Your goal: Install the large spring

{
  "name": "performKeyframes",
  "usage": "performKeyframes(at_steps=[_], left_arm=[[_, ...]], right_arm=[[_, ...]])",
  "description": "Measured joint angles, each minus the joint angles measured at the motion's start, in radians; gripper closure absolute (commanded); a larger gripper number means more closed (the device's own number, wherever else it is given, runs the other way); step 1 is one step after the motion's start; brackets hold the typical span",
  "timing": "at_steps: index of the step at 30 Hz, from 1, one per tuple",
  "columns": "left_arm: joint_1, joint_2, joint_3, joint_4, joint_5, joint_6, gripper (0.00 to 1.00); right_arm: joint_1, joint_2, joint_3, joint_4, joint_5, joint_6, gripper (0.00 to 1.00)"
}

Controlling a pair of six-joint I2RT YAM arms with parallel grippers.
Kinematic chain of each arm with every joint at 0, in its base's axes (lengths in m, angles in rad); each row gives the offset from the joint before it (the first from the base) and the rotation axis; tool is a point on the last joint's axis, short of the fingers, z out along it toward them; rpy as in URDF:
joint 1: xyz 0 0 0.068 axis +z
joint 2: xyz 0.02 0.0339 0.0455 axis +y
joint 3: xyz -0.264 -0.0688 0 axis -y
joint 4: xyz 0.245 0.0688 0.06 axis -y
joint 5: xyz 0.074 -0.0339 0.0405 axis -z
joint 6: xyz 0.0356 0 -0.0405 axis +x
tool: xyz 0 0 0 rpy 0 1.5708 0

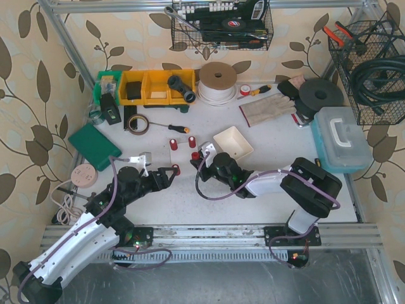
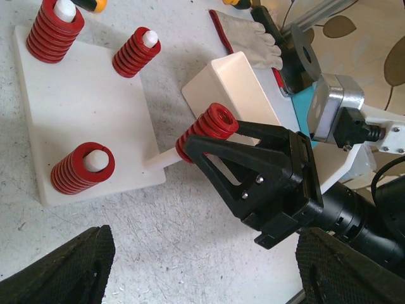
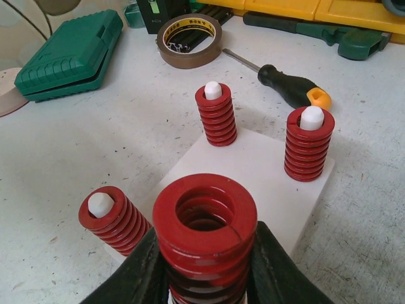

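Jamming is risked if the large spring, clamped in the right gripper, is pressed tilted onto its white peg; left gripper is spread apart.

The arms have white shells, black joints and purple cables; the black right gripper shows silver screws.

Bright, even overhead light; soft short shadows; all views sharp; slight wide-angle bowing at edges.
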Motion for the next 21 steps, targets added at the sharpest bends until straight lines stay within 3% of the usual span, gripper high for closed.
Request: performKeyframes(at_steps=[21], left_arm=[[0.0,-0.001,-0.002,0.0,-0.003,-0.004,0.18]], right_arm=[[0.002,0.111,-0.02,0.168,0.0,0.013,1.0]])
